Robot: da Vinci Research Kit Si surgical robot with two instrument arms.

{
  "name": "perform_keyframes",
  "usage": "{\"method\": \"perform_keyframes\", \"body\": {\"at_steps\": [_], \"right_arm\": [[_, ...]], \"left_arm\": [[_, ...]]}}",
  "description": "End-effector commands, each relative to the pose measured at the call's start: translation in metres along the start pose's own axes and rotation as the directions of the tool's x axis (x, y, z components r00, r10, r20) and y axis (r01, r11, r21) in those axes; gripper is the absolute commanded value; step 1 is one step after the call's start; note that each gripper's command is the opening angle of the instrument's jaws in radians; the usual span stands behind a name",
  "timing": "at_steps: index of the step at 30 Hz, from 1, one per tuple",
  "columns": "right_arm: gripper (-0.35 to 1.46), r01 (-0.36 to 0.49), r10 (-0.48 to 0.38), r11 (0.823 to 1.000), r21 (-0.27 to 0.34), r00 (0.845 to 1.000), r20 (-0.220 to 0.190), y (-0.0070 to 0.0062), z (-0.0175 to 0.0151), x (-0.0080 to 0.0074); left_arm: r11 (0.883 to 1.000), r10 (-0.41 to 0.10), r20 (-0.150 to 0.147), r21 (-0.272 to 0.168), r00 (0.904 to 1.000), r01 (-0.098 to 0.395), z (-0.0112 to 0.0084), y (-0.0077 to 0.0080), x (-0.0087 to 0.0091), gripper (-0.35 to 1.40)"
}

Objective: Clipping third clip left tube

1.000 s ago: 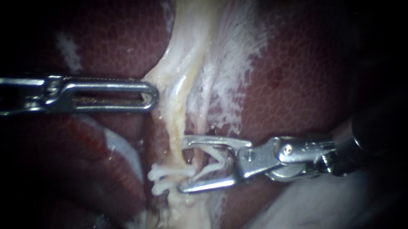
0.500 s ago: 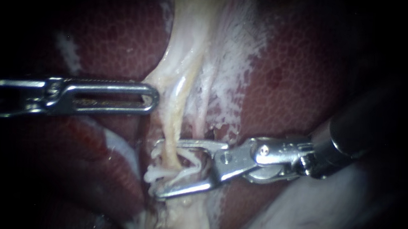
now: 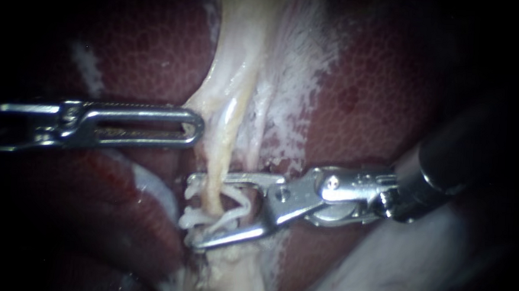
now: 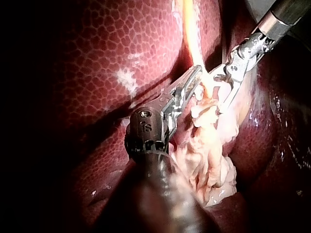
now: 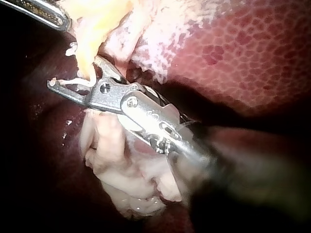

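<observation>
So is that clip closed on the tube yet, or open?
Open. The clip held in the right instrument spreads in a V with its legs apart, and the tube runs between them, not pinched.

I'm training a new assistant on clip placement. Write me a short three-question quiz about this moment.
1. True or false: the yellowish tube passes between the right instrument's jaws.
2. What do those jaws hold? A) a white clip B) a needle C) nothing
3. Fill in: the left instrument comes in across the mottled dark red ____.

Key: 1 true; 2 A; 3 liver.
</observation>
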Motion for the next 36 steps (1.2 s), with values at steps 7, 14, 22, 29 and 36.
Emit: {"method": "perform_keyframes", "body": {"at_steps": [7, 14, 22, 29, 36], "right_arm": [[0.54, -0.017, 0.017, 1.000, 0.000, 1.000, -0.009, 0.0014, -0.0007, 0.0025], [0.53, -0.022, 0.022, 1.000, -0.004, 1.000, -0.011, 0.0020, -0.0006, 0.0033], [-0.12, -0.303, 0.303, 0.953, 0.004, 0.953, -0.029, 0.0017, -0.0008, 0.0028], [-0.35, -0.313, 0.313, 0.950, 0.005, 0.949, -0.029, 0.0030, -0.0015, 0.0020], [-0.35, -0.311, 0.311, 0.950, 0.006, 0.950, -0.028, 0.0029, -0.0015, 0.0017]], "left_arm": [[1.000, 0.001, 0.001, -0.001, 1.0000, -0.001, 0.0002, 0.0000, 0.0002, -0.35], [1.000, 0.002, 0.001, -0.002, 1.0000, -0.002, 0.0003, 0.0000, 0.0003, -0.35], [1.000, 0.002, 0.001, -0.002, 1.0000, -0.002, 0.0003, 0.0000, 0.0003, -0.35], [1.000, 0.002, 0.001, -0.002, 1.0000, -0.002, 0.0003, 0.0000, 0.0003, -0.35], [1.000, 0.002, 0.001, -0.001, 1.0000, -0.002, 0.0003, 0.0001, 0.0003, -0.35]]}}
